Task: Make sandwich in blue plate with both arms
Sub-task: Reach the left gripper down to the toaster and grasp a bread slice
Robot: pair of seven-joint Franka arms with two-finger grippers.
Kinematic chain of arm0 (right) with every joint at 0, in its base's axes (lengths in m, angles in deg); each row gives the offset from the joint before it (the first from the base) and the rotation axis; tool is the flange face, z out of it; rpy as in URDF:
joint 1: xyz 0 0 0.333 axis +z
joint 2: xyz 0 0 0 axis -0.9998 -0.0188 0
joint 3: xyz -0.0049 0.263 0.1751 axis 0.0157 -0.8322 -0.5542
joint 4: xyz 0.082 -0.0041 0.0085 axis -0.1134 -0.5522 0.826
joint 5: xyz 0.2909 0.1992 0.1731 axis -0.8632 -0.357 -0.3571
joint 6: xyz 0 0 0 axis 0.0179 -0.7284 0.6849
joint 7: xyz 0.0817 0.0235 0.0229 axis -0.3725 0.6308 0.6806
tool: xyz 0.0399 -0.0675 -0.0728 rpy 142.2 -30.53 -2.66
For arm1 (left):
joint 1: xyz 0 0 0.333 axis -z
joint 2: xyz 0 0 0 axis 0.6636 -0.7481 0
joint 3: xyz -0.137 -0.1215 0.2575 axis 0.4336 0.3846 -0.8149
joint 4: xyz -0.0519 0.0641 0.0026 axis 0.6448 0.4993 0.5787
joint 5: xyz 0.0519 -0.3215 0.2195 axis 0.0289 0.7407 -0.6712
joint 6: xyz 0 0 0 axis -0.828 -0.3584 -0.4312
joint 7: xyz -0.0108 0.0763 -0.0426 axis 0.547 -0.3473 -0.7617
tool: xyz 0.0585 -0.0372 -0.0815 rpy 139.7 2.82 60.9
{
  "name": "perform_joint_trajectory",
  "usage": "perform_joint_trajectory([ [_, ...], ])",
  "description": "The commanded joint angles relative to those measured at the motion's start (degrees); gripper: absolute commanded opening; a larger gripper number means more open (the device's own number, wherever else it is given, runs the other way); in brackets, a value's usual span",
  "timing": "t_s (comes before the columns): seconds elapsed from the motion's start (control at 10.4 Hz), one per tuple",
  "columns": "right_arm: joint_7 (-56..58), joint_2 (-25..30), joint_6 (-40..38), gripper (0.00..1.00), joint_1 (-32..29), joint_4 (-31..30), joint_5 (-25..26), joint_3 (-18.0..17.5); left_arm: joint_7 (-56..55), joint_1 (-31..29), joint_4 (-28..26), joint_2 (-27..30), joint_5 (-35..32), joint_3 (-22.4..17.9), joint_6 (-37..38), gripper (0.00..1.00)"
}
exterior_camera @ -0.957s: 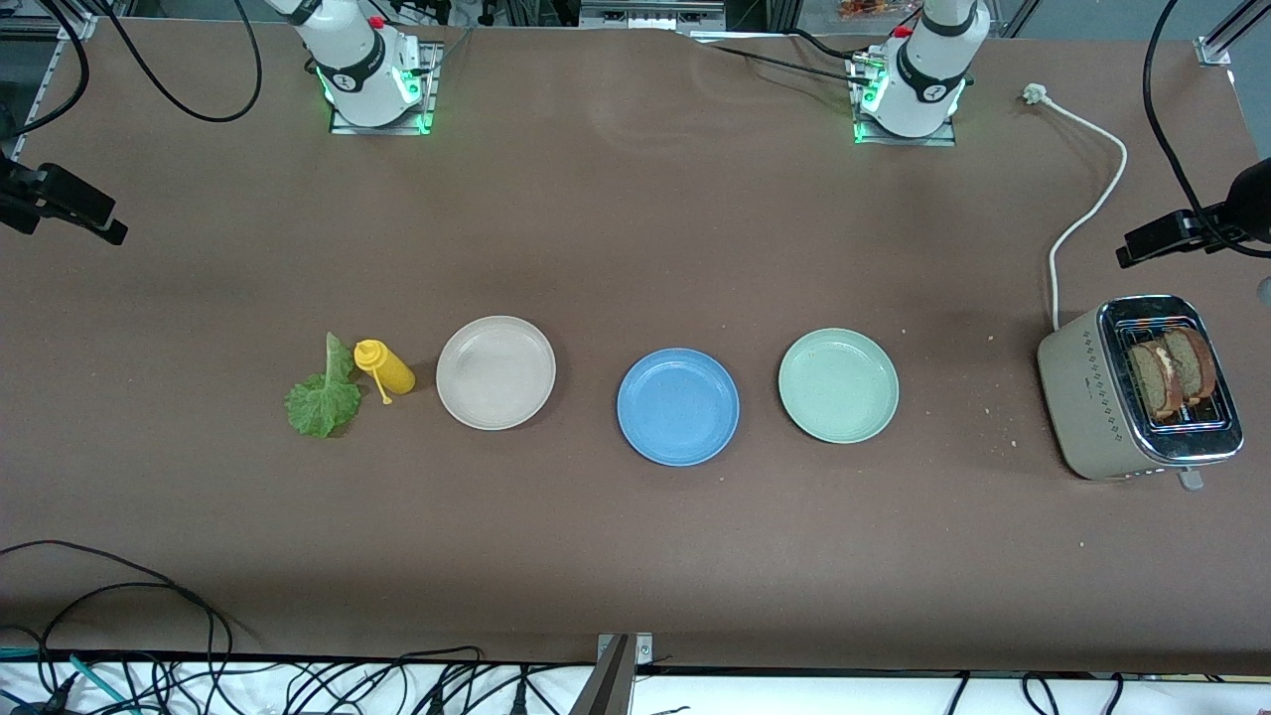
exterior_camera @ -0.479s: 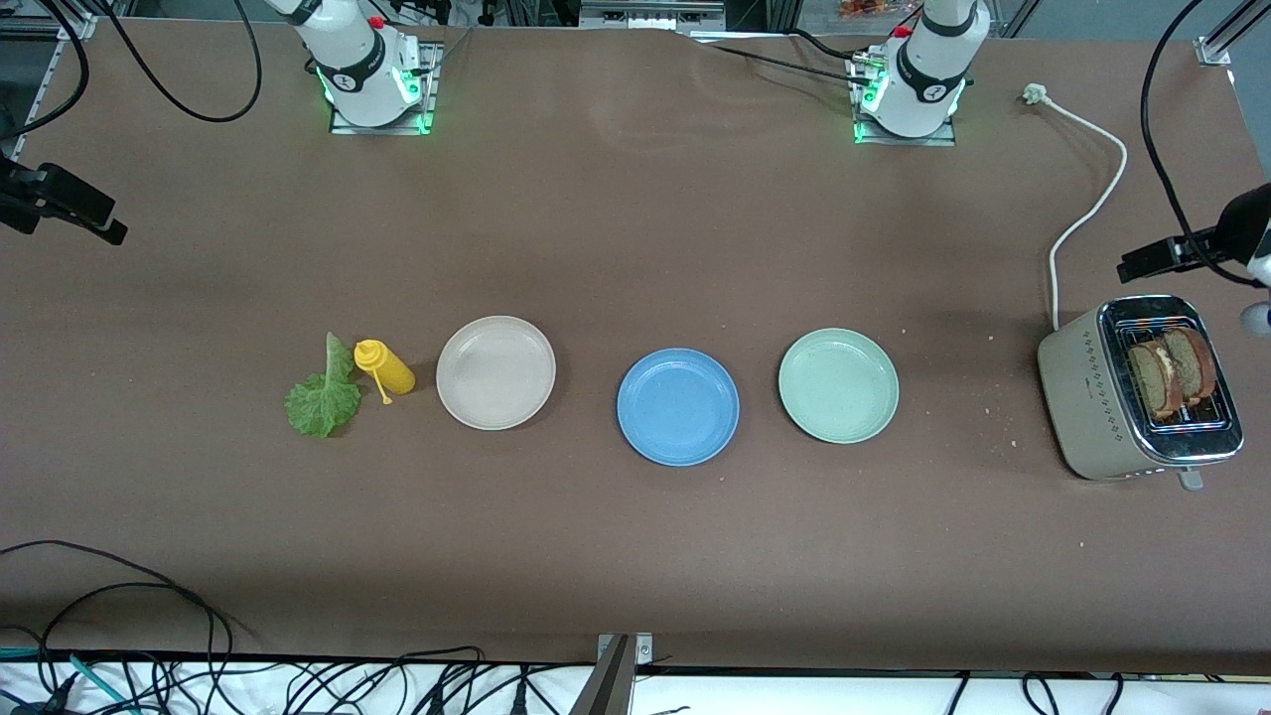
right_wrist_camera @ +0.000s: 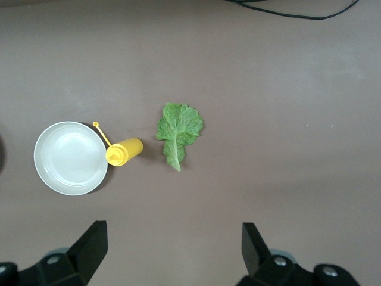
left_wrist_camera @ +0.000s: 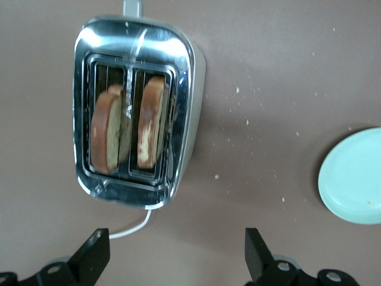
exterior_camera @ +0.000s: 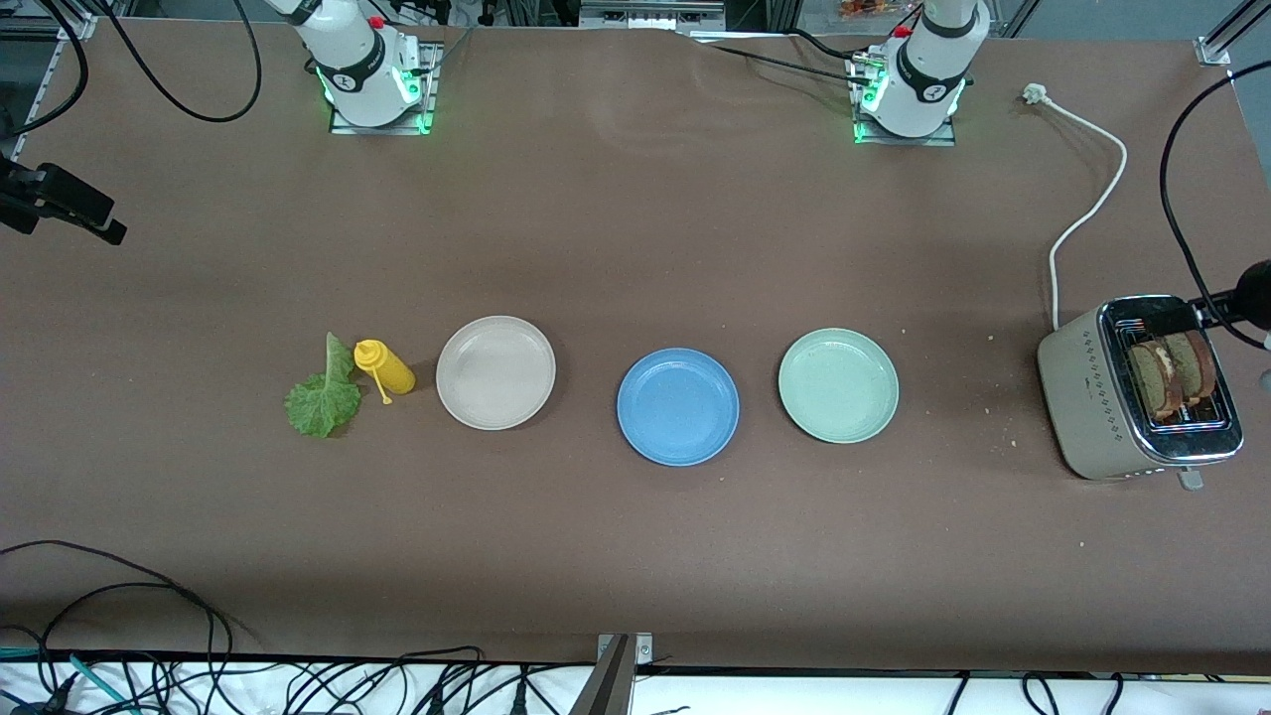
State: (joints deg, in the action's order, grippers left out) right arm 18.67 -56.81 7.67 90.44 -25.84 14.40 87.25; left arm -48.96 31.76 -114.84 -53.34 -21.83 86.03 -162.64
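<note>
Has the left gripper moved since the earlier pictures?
Yes. The left gripper has come down and now hangs open over the toaster.

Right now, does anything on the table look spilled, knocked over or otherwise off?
The yellow bottle lies on its side beside the lettuce. Crumbs are scattered between the toaster and green plate. Nothing else looks odd.

Beige plate [exterior_camera: 495, 372], pale green plate [exterior_camera: 838, 385], yellow squeeze bottle [exterior_camera: 384, 366] lying down, toaster [exterior_camera: 1087, 387]
</note>
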Motion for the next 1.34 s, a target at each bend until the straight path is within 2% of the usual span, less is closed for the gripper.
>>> perform_joint_trajectory([
  [0.0,0.4,0.0,-0.6,1.0,-0.4,0.8,-1.0,0.0,1.8,-0.1,1.3,-3.6,-2.4,0.2,-4.1,1.0],
  [0.48,0.4,0.0,-0.6,1.0,-0.4,0.7,-1.0,0.0,5.1,-3.1,1.3,-9.0,-2.3,0.3,-10.0,1.0],
  [0.86,0.4,0.0,-0.6,1.0,-0.4,0.8,-1.1,0.0,5.1,-3.4,1.2,-11.8,-2.4,0.3,-10.5,1.0],
  [0.96,0.4,0.0,-0.6,1.0,-0.4,0.8,-1.0,0.0,5.1,-4.0,1.2,-11.9,-2.4,0.2,-10.6,0.97],
  [1.15,0.5,0.0,-0.6,1.0,-0.4,0.8,-1.0,0.0,5.1,-4.3,1.2,-12.0,-2.6,0.3,-10.6,0.75],
  [1.24,0.4,0.0,-0.6,1.0,-0.5,0.8,-1.0,0.0,5.1,-4.2,1.2,-12.0,-2.6,0.3,-10.5,0.56],
])
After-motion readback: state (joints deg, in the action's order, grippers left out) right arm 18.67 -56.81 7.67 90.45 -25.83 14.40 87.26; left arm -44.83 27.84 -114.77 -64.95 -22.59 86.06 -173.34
